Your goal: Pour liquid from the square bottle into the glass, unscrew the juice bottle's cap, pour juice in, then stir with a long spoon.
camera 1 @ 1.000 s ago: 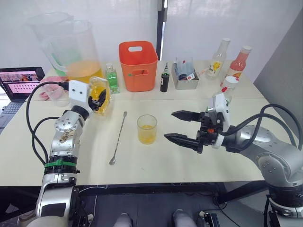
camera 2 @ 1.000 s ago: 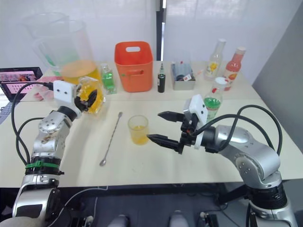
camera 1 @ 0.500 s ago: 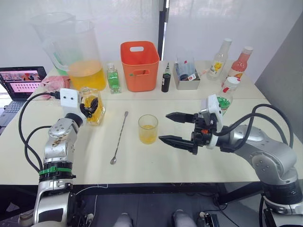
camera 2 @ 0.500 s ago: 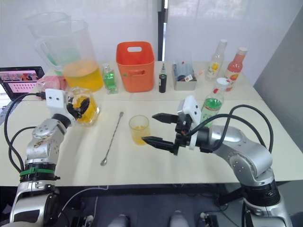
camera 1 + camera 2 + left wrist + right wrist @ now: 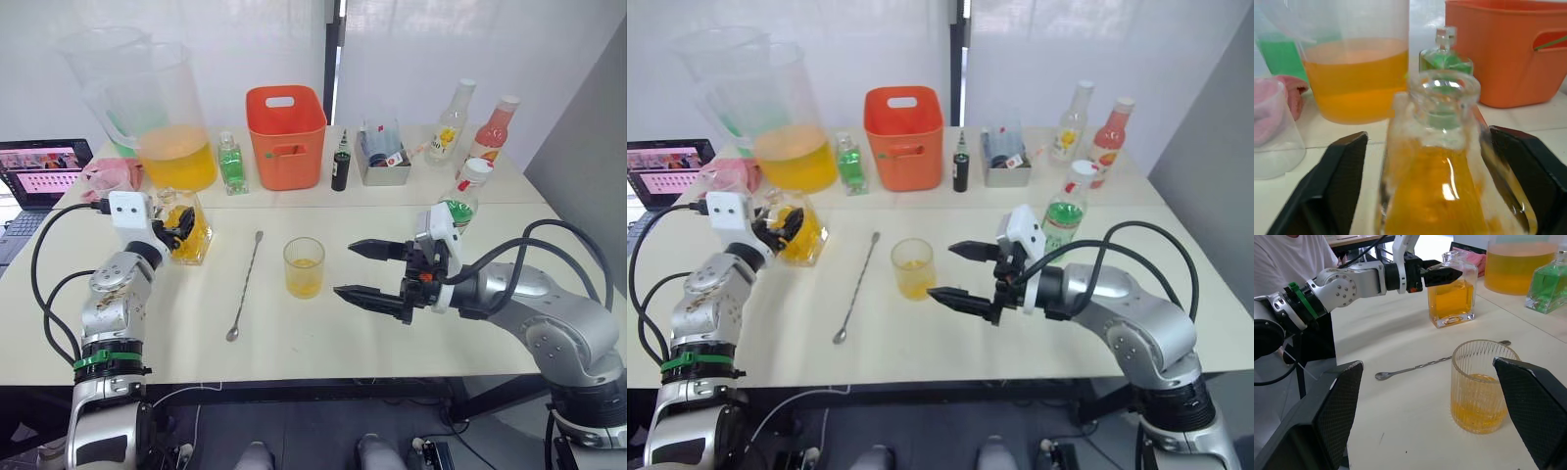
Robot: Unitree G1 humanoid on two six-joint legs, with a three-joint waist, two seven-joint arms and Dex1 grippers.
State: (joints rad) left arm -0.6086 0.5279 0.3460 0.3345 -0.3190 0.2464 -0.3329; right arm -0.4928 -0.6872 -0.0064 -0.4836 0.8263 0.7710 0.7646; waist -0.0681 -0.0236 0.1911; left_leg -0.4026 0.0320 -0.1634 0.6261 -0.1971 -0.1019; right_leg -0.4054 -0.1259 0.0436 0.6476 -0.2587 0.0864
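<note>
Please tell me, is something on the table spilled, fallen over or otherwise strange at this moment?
Nothing stands out. The square bottle stands upright on the table between the left hand's fingers. The glass is upright, partly filled with amber liquid, and no spill shows around it. The spoon lies flat beside it. The juice bottle stands capped.

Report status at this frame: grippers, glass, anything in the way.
Left gripper around the square bottle standing on the table. Right gripper open beside the glass, which holds some orange liquid. Juice bottle capped. Long spoon lies left of glass.
</note>
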